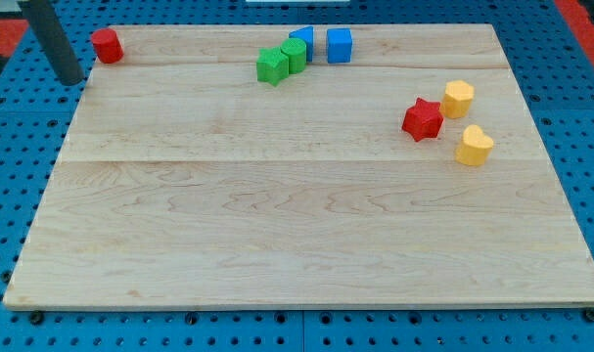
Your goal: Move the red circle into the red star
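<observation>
A pale wooden table (277, 235) made of joined planks fills the view, resting on a blue pegboard base (3, 196) dotted with holes that shows along every edge. The near half of the table, toward the view's bottom, carries only wood grain and seams.

Farther up on the view's right, a yellow block (474, 146) with a rounded, heart-like outline sits just below and right of the red star (423, 119). A second yellow block (458, 99), roughly hexagonal, stands just beside the star's upper right.

Near the view's top centre, two green blocks (281, 62) press together, their shapes hard to make out, and a blue block (301, 41) sits partly hidden behind them. A blue cube (340, 45) stands just to the right.

At the top left corner rests the red circle (106, 45), well apart from the star. Just to its left, off the table's edge, the dark rod slants down to my tip (71, 80). The arm carries no end effector that grasps, so nothing is held.
</observation>
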`<state>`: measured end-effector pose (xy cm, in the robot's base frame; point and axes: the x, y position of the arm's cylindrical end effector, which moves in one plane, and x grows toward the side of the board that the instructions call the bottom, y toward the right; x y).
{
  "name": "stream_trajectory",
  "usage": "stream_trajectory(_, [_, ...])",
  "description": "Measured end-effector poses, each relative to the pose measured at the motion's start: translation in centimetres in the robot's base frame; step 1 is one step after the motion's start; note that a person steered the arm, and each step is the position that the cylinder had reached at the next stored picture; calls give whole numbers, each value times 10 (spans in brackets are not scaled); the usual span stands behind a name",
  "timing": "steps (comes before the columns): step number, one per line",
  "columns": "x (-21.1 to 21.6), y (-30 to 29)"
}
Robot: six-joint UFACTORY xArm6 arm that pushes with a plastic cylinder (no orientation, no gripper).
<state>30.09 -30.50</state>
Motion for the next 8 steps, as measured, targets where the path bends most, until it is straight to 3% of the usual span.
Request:
stream_trajectory(1, [-41, 0])
stream_trajectory(3, [-50, 20])
stream_trajectory(4, [-50, 60])
stream_trajectory(5, [-83, 20])
stream_trajectory(6, [-90, 62])
stream_trajectory(8, [3, 144])
